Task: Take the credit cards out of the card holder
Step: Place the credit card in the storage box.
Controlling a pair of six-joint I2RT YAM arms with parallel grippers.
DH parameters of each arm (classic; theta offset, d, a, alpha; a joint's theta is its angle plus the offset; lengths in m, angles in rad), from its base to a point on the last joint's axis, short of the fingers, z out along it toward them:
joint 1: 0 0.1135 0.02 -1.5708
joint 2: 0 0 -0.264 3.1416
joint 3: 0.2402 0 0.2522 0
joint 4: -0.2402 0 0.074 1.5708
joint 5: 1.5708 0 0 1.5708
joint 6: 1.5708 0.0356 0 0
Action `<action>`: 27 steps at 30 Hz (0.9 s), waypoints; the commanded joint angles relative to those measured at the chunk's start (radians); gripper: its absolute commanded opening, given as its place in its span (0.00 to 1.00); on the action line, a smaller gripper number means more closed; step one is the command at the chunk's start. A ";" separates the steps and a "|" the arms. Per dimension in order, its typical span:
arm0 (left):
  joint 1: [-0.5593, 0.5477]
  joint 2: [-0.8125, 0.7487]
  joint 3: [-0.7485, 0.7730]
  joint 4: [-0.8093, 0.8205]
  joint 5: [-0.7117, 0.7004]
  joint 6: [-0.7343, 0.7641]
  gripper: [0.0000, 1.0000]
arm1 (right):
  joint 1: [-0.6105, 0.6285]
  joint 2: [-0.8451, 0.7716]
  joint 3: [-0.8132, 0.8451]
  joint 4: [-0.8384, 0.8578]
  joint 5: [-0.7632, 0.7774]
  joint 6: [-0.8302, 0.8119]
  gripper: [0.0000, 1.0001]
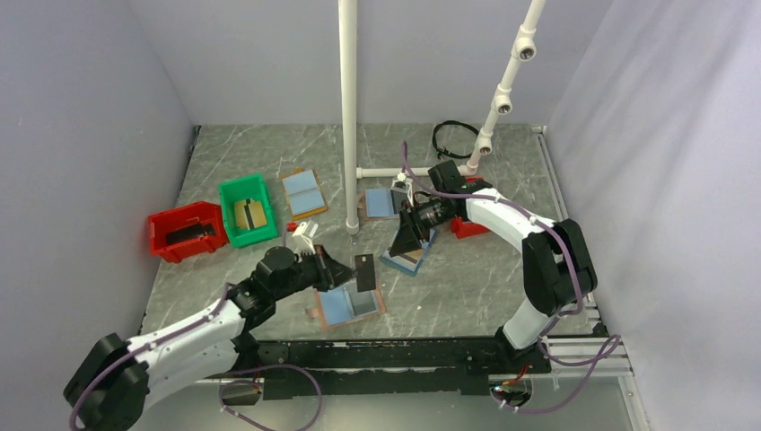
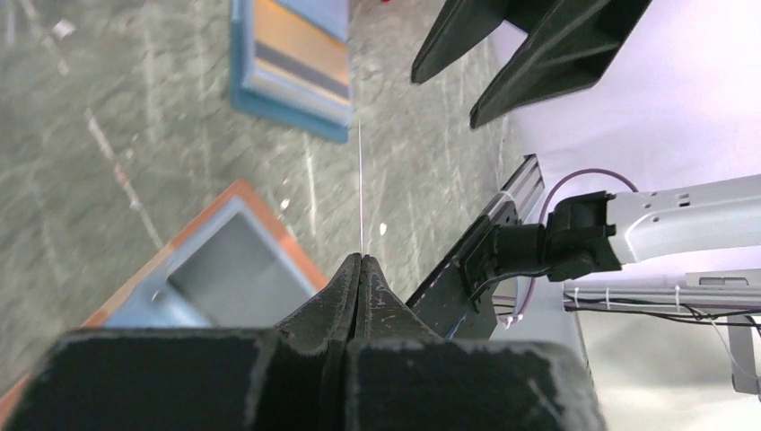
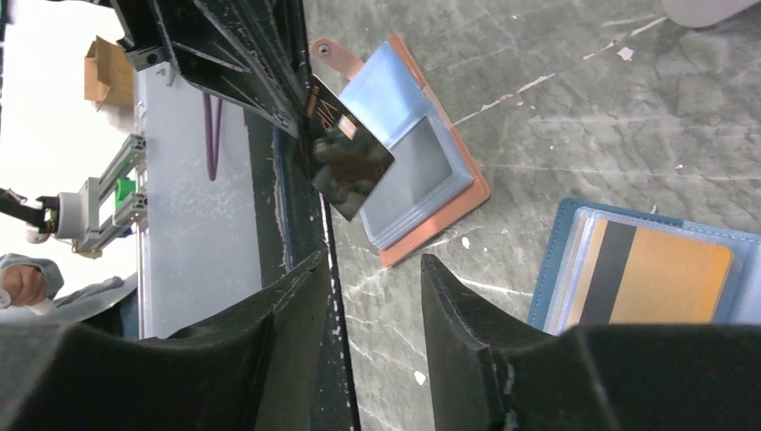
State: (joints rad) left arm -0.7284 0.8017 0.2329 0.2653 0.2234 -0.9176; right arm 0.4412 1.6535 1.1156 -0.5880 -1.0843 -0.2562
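Left end effector (image 1: pixel 348 268) clamps credit card (image 1: pixel 364 271) aloft | right end effector (image 3: pixel 375 262) apart, tilted down

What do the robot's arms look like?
The left arm and the right arm both have smooth white shells with chunky black joints. A thin purple cable runs along each one. The left gripper and the right gripper are black. Each has two pointy, wedge-shaped fingers, and these are a little scuffed.
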 commanded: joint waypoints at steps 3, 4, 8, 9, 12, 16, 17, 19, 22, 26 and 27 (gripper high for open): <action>0.003 0.180 0.098 0.311 0.082 0.051 0.00 | -0.007 -0.030 0.026 -0.033 -0.084 -0.061 0.48; 0.003 0.200 0.105 0.334 0.087 0.048 0.00 | -0.012 -0.028 0.026 -0.031 -0.080 -0.057 0.50; 0.003 0.254 0.132 0.384 0.104 0.046 0.00 | -0.033 -0.025 0.021 -0.023 -0.062 -0.040 0.55; 0.003 0.260 0.134 0.395 0.106 0.044 0.00 | -0.038 -0.026 0.021 -0.023 -0.061 -0.037 0.56; 0.003 0.272 0.132 0.426 0.119 0.035 0.00 | -0.045 -0.020 0.018 -0.024 -0.086 -0.034 0.57; 0.003 0.284 0.131 0.461 0.126 0.023 0.00 | -0.045 -0.008 0.015 -0.026 -0.156 -0.034 0.57; 0.003 0.287 0.129 0.475 0.128 0.019 0.00 | -0.045 -0.004 0.014 -0.025 -0.182 -0.033 0.57; 0.003 0.294 0.126 0.500 0.130 0.011 0.00 | -0.044 0.007 0.016 -0.033 -0.231 -0.039 0.57; 0.004 0.307 0.127 0.536 0.132 0.001 0.00 | -0.044 0.021 0.023 -0.057 -0.301 -0.060 0.57; 0.003 0.324 0.126 0.570 0.139 -0.007 0.00 | -0.044 0.023 0.020 -0.048 -0.342 -0.047 0.51; 0.004 0.326 0.126 0.574 0.140 -0.008 0.00 | -0.044 0.025 0.022 -0.048 -0.348 -0.046 0.46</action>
State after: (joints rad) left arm -0.7277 1.1183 0.3313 0.7425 0.3416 -0.9142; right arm 0.3977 1.6764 1.1156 -0.6392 -1.3285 -0.2844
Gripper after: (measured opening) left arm 0.007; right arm 0.525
